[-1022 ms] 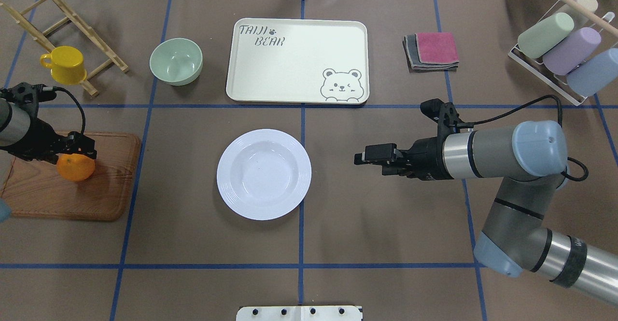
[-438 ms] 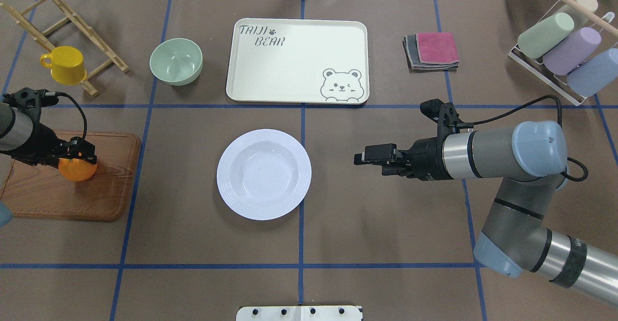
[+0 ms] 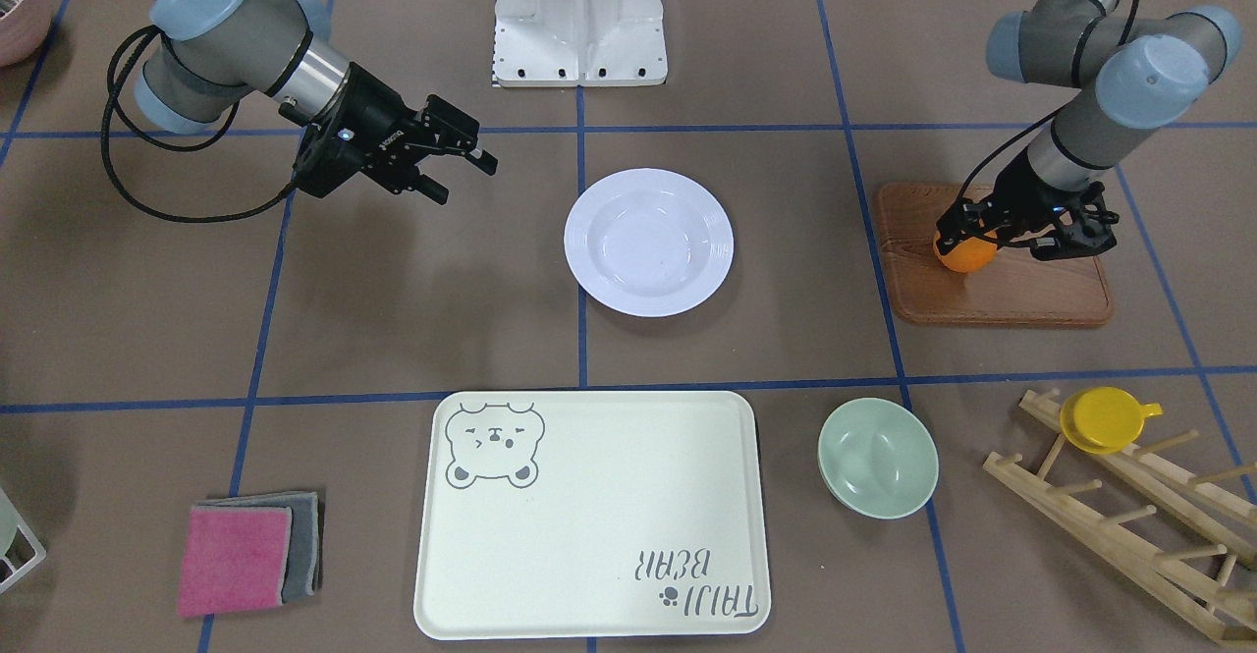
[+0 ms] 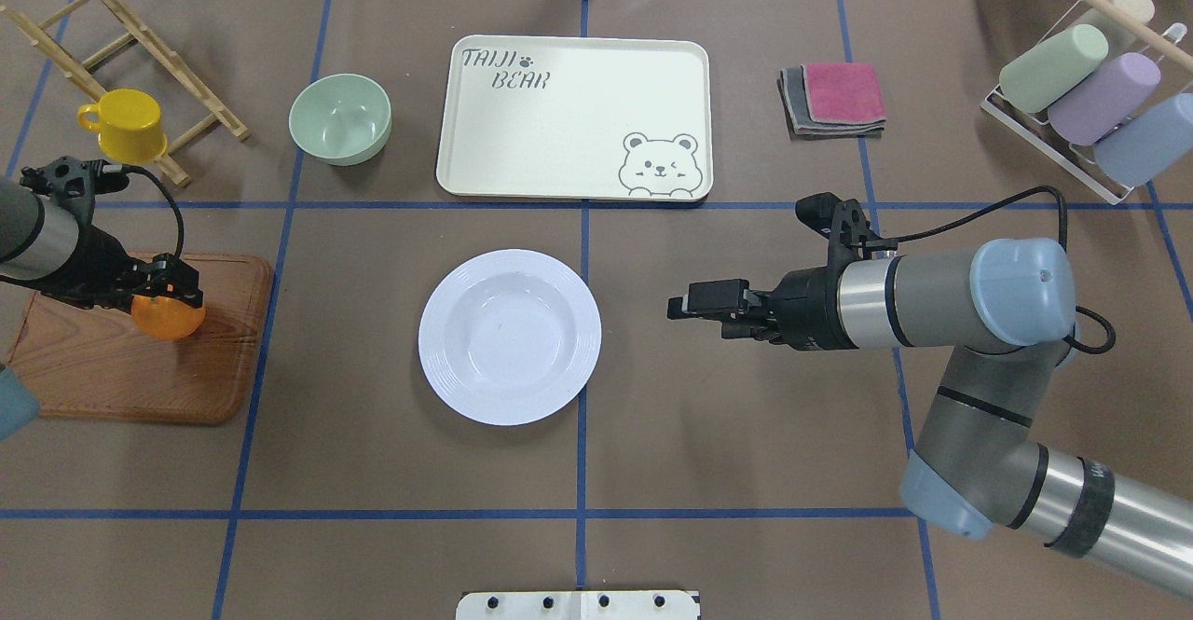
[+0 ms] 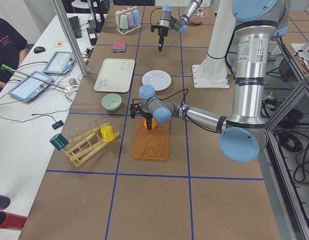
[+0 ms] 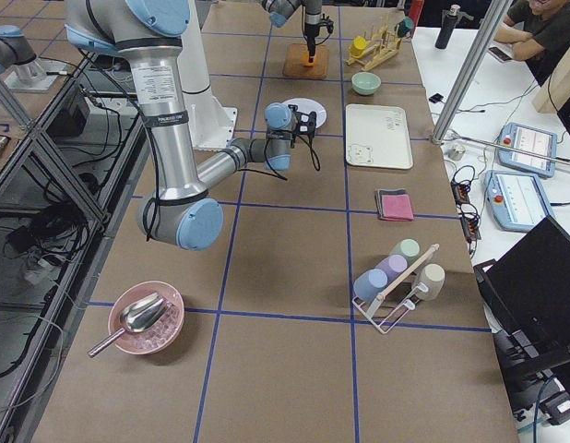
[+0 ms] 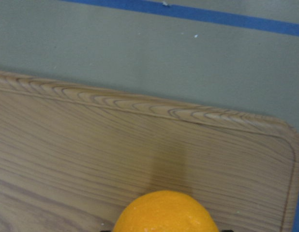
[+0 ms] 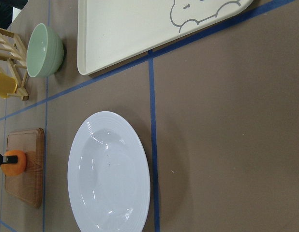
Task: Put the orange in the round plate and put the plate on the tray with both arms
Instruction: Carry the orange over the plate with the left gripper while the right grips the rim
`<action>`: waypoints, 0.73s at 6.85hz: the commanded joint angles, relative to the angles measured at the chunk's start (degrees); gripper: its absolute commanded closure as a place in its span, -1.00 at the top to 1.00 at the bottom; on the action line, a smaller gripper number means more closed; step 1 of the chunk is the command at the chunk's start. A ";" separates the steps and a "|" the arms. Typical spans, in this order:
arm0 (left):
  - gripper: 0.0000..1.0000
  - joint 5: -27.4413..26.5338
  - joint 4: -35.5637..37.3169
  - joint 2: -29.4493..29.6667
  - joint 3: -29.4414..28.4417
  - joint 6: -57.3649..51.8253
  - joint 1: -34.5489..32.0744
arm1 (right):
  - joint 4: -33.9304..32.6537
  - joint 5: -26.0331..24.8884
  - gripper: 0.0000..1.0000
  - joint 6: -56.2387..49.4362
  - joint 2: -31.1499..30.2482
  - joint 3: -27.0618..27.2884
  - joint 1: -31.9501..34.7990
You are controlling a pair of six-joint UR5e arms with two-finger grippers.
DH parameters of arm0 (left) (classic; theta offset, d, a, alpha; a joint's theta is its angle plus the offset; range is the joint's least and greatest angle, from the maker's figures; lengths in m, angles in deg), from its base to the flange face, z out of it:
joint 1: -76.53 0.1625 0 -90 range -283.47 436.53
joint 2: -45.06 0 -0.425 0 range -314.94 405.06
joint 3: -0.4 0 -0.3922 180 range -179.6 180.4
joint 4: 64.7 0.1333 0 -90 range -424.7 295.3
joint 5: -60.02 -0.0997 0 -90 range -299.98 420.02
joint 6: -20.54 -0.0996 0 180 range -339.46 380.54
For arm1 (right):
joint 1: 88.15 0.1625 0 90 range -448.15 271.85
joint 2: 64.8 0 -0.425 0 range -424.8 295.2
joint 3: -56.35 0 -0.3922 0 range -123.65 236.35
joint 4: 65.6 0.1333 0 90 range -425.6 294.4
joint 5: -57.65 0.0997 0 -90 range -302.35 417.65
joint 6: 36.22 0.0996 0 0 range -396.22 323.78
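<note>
The left tool (image 4: 168,301) is at the left side of the worktop (image 4: 373,471), pinching the orange (image 4: 170,319) between its two black fingers, one on each side of the fruit. The orange is over the wooden board (image 4: 112,378), near its middle; the left wrist view shows its rounded top low in the picture with a soft shadow on the wood grain beyond it, but whether it rests on the board or hangs just clear of it cannot be told. The white round plate (image 4: 509,337) sits bare at the middle of the worktop, well apart from the board, its ridged rim lying across a blue tape line. Just beyond it, on the far side of another tape line, lies the cream tray (image 4: 573,117) with the bear face at its near right corner; nothing is on it. The right tool (image 3: 466,182) hangs to the right of the plate, pointing toward it, its fingers spread with nothing between them. A pale green bowl (image 4: 339,118) stands left of the tray, a yellow cup (image 4: 126,124) hangs on a wooden rack (image 4: 140,37) at the far left, and folded cloths (image 4: 834,98) lie right of the tray.
</note>
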 commanded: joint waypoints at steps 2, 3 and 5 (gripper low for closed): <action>0.55 1.21 15.52 14.84 4.71 9.42 2.60 | 6.02 -6.57 0.88 1.34 5.93 -6.67 -2.62; 0.55 0.34 16.68 19.16 4.45 13.81 6.62 | 10.86 -6.68 0.87 1.70 7.07 -11.32 -2.62; 0.56 -5.37 18.44 25.94 2.44 19.29 13.05 | 10.91 -7.64 0.87 1.53 10.50 -16.09 -2.97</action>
